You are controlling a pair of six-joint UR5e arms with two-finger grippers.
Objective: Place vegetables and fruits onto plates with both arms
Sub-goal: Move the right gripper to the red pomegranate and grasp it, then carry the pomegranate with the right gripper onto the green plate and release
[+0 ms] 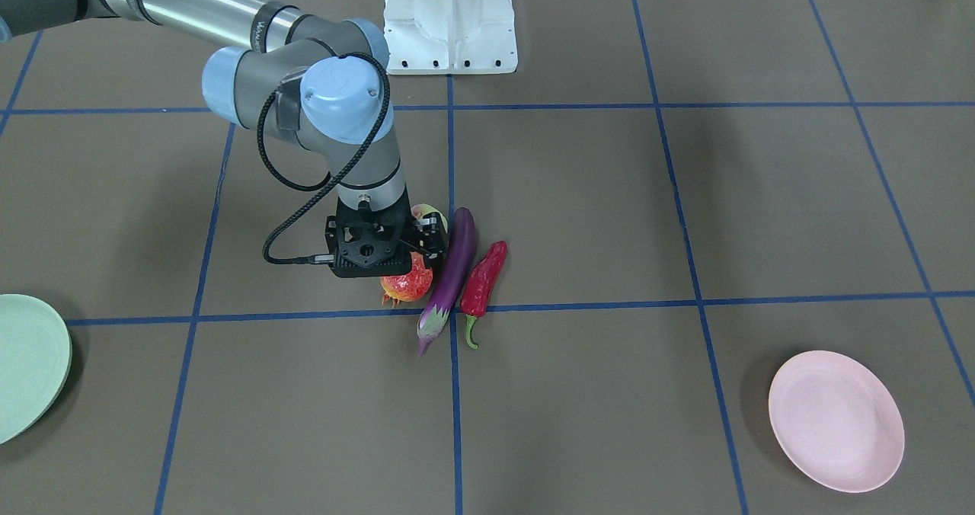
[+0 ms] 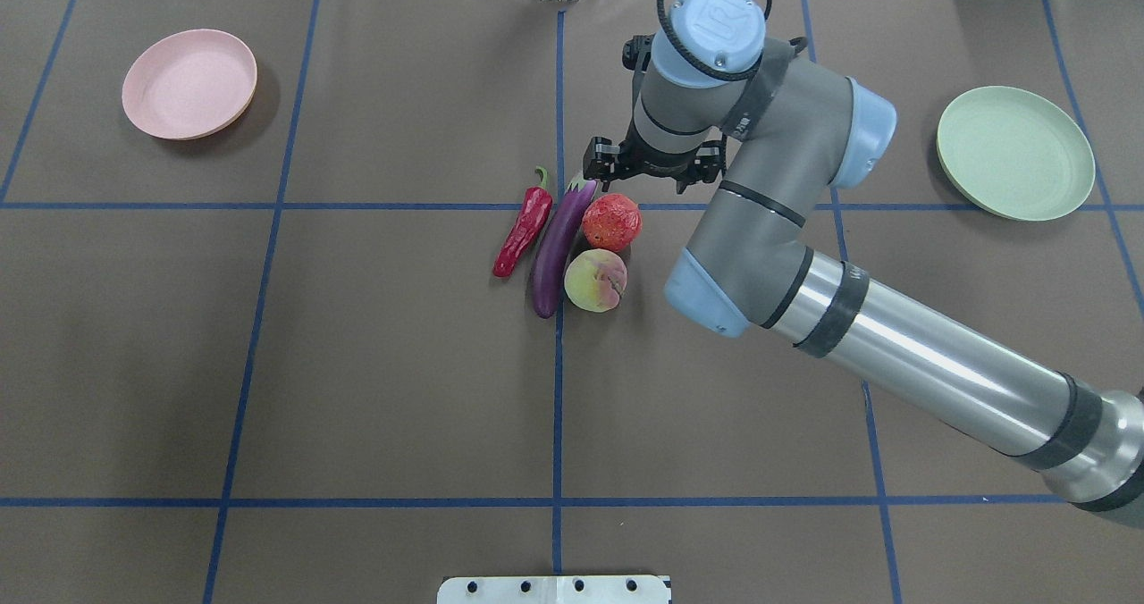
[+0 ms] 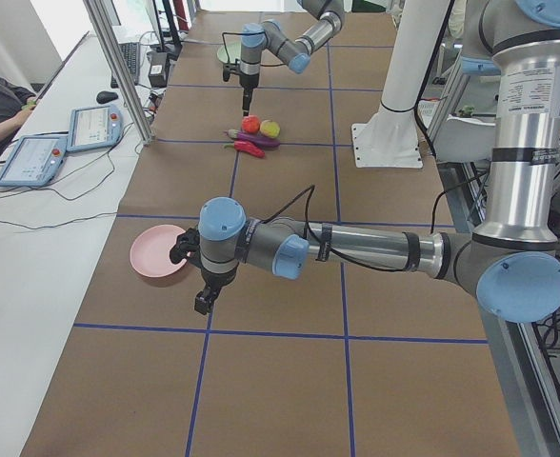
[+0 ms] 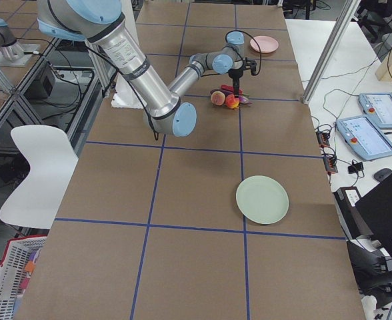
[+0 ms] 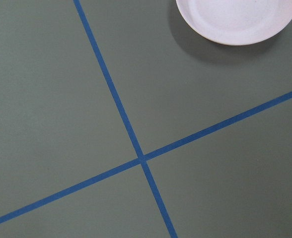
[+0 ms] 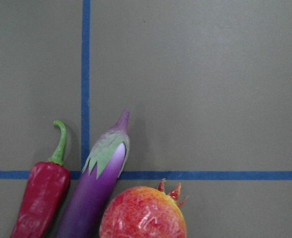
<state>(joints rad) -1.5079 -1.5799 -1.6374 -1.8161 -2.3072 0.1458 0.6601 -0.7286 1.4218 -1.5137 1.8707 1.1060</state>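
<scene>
Glossy slim purple eggplant (image 2: 559, 247), wrinkled red chili (image 2: 523, 233), rough round red-orange pomegranate (image 2: 611, 222) and smooth yellow-green peach (image 2: 595, 280) are grouped on the bench (image 2: 357, 363). The right pincer (image 2: 653, 168) is held spread and empty just above the pomegranate (tips hidden). For the left pincer (image 3: 204, 303), the opening cannot be told. Matte pink plate (image 2: 189, 84) and mint plate (image 2: 1015, 153) lie well apart.

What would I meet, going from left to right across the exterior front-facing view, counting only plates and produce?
mint green plate → pomegranate → eggplant → red chili → pink plate. The peach is mostly hidden, so it is left out.
</scene>
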